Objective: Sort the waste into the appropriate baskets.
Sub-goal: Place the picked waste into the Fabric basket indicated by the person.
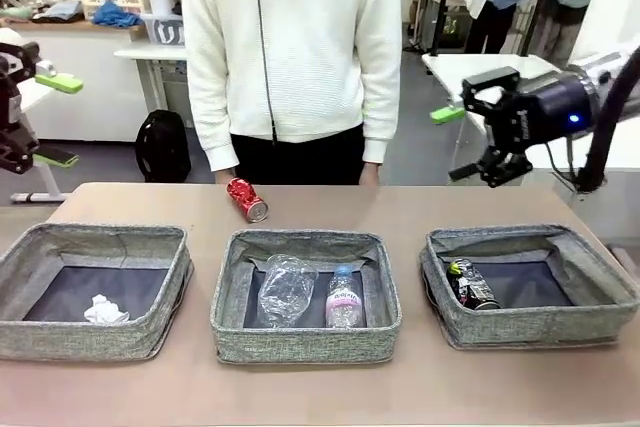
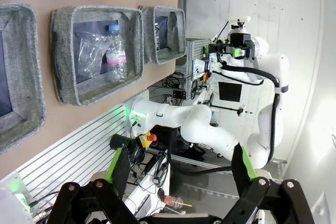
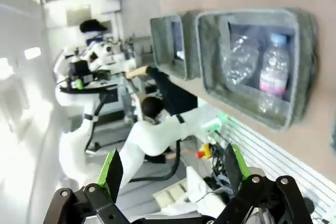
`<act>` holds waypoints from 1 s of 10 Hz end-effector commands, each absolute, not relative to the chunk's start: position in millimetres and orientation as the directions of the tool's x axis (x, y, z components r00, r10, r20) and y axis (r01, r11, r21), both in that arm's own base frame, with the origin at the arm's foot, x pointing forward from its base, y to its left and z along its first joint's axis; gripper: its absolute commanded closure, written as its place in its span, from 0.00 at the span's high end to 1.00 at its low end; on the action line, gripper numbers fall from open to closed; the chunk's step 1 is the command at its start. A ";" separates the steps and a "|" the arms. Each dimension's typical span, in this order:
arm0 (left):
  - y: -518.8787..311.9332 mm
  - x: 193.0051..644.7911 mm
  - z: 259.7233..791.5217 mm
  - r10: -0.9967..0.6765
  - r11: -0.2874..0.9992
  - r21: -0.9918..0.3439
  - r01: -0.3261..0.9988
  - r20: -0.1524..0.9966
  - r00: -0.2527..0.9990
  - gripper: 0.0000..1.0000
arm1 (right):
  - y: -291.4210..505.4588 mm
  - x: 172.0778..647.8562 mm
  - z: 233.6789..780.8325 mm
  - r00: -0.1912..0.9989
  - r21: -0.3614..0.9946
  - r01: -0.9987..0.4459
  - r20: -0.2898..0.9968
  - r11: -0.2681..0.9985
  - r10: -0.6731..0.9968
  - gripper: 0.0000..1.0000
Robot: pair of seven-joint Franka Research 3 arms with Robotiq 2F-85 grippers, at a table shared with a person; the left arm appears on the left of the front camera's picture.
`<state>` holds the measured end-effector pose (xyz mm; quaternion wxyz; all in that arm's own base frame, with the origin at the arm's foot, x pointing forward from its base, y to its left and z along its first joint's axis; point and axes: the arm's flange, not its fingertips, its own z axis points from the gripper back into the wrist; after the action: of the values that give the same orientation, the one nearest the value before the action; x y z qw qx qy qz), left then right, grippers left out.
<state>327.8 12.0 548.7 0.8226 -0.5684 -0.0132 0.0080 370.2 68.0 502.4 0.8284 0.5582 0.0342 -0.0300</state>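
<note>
Front view: the red can [image 1: 246,200] lies on its side on the table beyond the middle basket [image 1: 306,337], long axis slanting, silver end toward the robot. Left gripper [image 1: 38,117] and right gripper [image 1: 458,142] hang raised, spread and empty, well apart from it; neither looks clearly nearer.

Left wrist view: fingers [image 2: 118,165] parted, nothing between.

Right wrist view: fingers [image 3: 112,174] likewise released.
</note>
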 end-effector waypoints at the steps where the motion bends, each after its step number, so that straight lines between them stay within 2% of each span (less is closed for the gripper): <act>1: 13.9 325.3 547.7 0.012 0.360 -0.933 0.019 0.025 1.000 1.00 | 8.2 362.7 492.3 0.994 0.985 -0.001 -0.018 0.172 0.107 1.00; 2: 13.9 325.3 547.7 0.012 0.360 -0.933 0.019 0.025 1.000 1.00 | -19.2 359.8 480.5 0.998 0.981 0.063 -0.067 0.186 0.018 1.00; 3: 13.9 325.3 547.7 0.012 0.360 -0.933 0.019 0.025 1.000 1.00 | -25.6 357.3 474.8 0.999 0.987 0.041 -0.043 0.155 0.012 1.00; 4: 13.9 325.3 547.7 0.012 0.360 -0.933 0.019 0.025 1.000 1.00 | -1.1 354.6 493.2 0.998 0.972 0.066 -0.069 0.225 0.007 1.00; 10: 13.9 325.3 547.7 0.012 0.360 -0.933 0.019 0.025 1.000 1.00 | -1.1 354.6 493.2 0.998 0.972 0.066 -0.069 0.225 0.007 1.00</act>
<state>327.9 11.9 548.5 0.8226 -0.5684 -0.0129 0.0081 354.4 -0.1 488.5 0.7820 0.6224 0.0325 -0.0051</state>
